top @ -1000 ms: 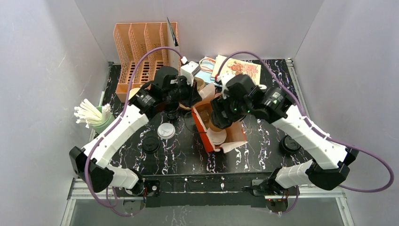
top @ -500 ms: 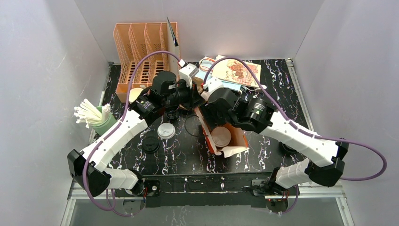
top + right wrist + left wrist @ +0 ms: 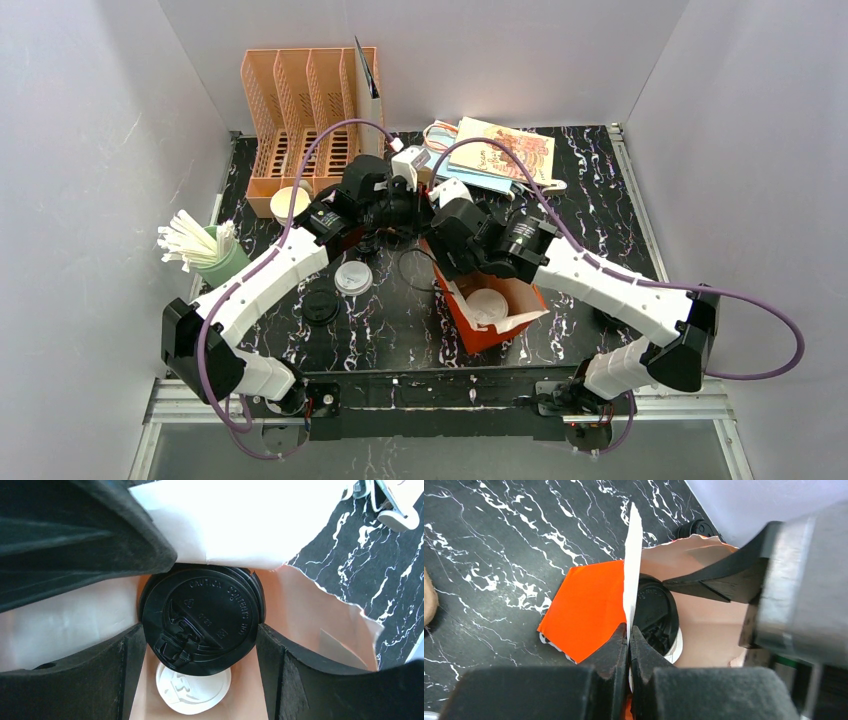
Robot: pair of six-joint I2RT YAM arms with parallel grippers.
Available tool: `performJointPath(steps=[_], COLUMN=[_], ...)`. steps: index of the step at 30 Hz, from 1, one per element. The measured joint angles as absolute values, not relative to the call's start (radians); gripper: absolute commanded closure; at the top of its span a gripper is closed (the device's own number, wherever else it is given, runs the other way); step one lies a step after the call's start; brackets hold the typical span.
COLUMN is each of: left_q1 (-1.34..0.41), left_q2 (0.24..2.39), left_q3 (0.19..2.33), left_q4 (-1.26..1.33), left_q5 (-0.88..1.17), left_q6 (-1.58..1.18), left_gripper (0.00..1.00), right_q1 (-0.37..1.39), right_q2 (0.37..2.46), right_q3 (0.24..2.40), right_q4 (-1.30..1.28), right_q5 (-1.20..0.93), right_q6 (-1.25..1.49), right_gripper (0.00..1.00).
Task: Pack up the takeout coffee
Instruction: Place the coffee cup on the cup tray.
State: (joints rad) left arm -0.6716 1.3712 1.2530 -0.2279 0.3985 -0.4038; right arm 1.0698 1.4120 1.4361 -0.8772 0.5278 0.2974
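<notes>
An orange paper bag point(image 3: 497, 335), tan inside, stands open at the table's middle. My left gripper point(image 3: 629, 630) is shut on the bag's thin white-edged rim point(image 3: 632, 565) and holds the mouth open; it also shows in the top view point(image 3: 418, 215). My right gripper point(image 3: 202, 650) is over the bag's mouth, its jaws tight against a cup with a black plastic lid point(image 3: 202, 612). The lid hides the cup's body. Below it, at the bag's bottom, sits a cup with a white lid point(image 3: 192, 687), also seen from the top point(image 3: 487, 303).
An orange file rack point(image 3: 300, 110) stands at the back left, with an open kraft cup point(image 3: 290, 200) in front of it. A green cup of white sticks point(image 3: 205, 255) is at the left. A white lid point(image 3: 353, 277) and a black lid point(image 3: 320, 306) lie on the table. Books point(image 3: 505, 150) lie at the back.
My right arm has swung left and lowered over the bag's mouth. The bag has shifted toward the front right. My left gripper has moved slightly right, keeping its hold on the rim.
</notes>
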Motion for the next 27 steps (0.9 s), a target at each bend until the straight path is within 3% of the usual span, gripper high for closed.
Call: performJointPath(steps=[27], left_q1=[-0.672], left_q2=[1.378], left_q3=[1.256], left_q4=[-0.375], left_q5=[0.426], left_q6=[-0.301], left_gripper=[1.0], right_q1=[1.028], right_q2=[1.403], right_q3=[1.264], right_q4=[-0.755], right_q5=[0.35], right_q6=[0.353], right_gripper=[0.96])
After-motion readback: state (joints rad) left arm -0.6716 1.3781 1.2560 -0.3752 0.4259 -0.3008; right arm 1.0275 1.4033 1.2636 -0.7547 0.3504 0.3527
